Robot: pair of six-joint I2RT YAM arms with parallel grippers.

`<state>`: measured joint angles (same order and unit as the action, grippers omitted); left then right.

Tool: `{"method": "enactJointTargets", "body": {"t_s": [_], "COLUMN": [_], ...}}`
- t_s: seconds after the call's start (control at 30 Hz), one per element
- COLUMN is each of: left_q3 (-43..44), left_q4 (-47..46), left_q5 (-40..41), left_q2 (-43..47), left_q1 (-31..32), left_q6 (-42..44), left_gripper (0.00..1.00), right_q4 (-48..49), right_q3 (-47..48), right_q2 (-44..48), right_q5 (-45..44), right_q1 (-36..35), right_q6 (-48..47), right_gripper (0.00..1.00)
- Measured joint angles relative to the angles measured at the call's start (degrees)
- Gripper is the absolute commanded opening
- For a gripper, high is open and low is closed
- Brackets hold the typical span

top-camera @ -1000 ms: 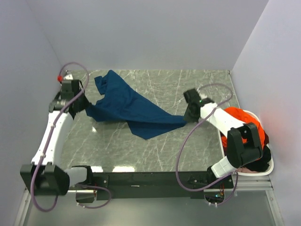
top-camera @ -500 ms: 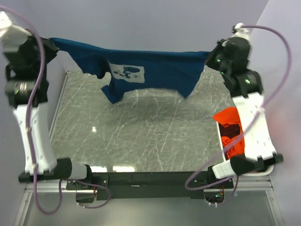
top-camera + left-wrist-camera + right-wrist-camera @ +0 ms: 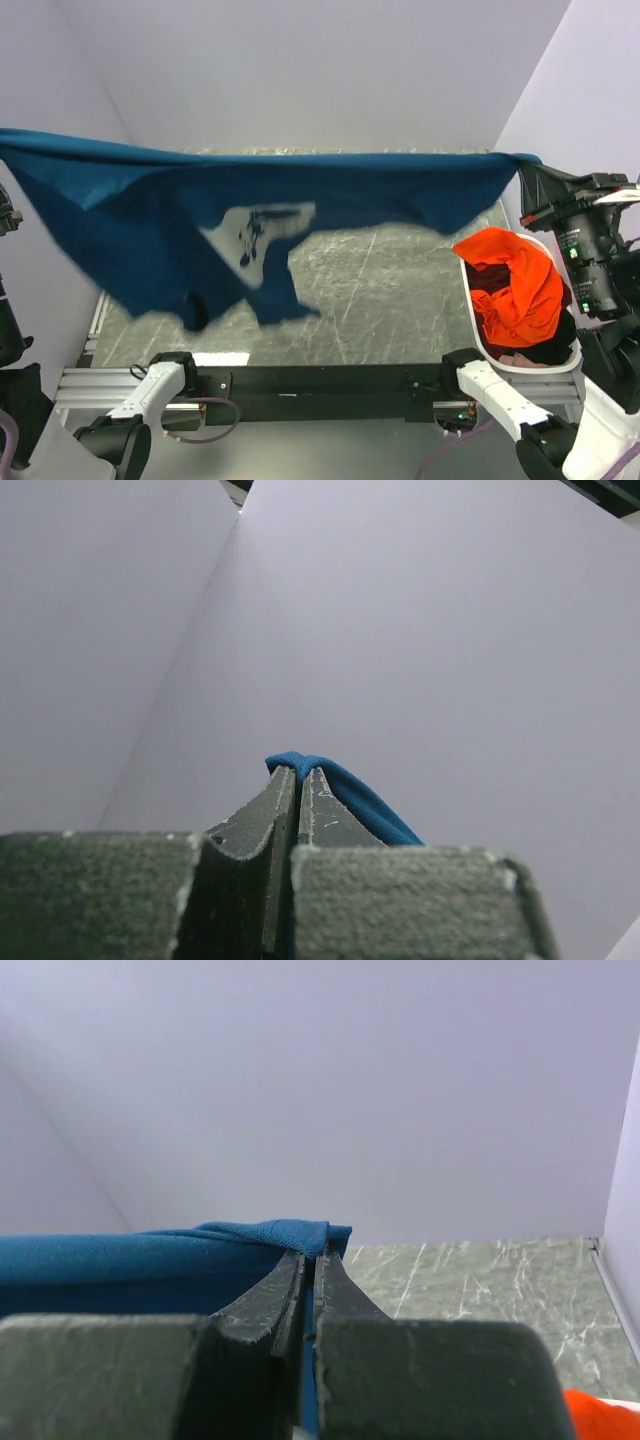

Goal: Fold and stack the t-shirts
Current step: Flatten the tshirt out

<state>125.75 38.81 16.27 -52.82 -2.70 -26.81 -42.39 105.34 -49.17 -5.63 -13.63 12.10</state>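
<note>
While both sets of jaws are pressed shut, the left tool [image 3: 298,775] pinches a blue fold of the navy t-shirt [image 3: 330,190] at its tips, and the right tool [image 3: 312,1258] clamps another edge of the same cloth. Seen from above, the shirt hangs in the air between them, stretched from 9 o'clock to 3 o'clock, clear of the marble surface [image 3: 390,290]. Its pale chest print [image 3: 255,228] shows toward 8 o'clock, where the loose lower cloth sags. At 4 o'clock the white basket [image 3: 469,300] sits at the surface's edge, holding a bright orange t-shirt [image 3: 515,285] heaped over a dark garment [image 3: 555,348].
</note>
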Motion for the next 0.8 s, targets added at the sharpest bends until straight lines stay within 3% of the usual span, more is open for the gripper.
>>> {"method": "enactJointTargets", "body": {"t_s": [0.1, 0.23, 0.47, 0.63, 0.8], "left_q3": [-1.5, -10.3, -41.2, -56.3, -57.8], "left_q4": [-2.1, -4.6, -15.9, -25.4, -29.8], "left_q5": [-0.1, -2.3, -9.3, -13.2, -16.5], "left_q2": [0.2, -0.1, -6.1, -23.1, -40.2], "left_q1": [1.5, 1.9, 2.0, 2.0, 2.0], "left_q6": [2.5, 4.7, 5.8, 6.2, 6.9], "left_gripper": [0.00, 0.01, 0.01, 0.02, 0.01], "right_q4": [0.1, 0.5, 5.8, 17.0, 26.4], "right_q3": [-1.6, -8.8, -29.3, -43.1, -48.1], "right_q2": [1.1, 0.9, -3.7, -15.8, -30.6], "right_q5": [0.8, 1.4, 0.8, -2.0, -2.1], "right_q1": [0.0, 0.0, 0.1, 0.3, 1.9], "right_q6": [-1.0, -2.4, -2.9, -2.4, -2.1], "right_gripper": [0.00, 0.00, 0.00, 0.00, 0.00]}}
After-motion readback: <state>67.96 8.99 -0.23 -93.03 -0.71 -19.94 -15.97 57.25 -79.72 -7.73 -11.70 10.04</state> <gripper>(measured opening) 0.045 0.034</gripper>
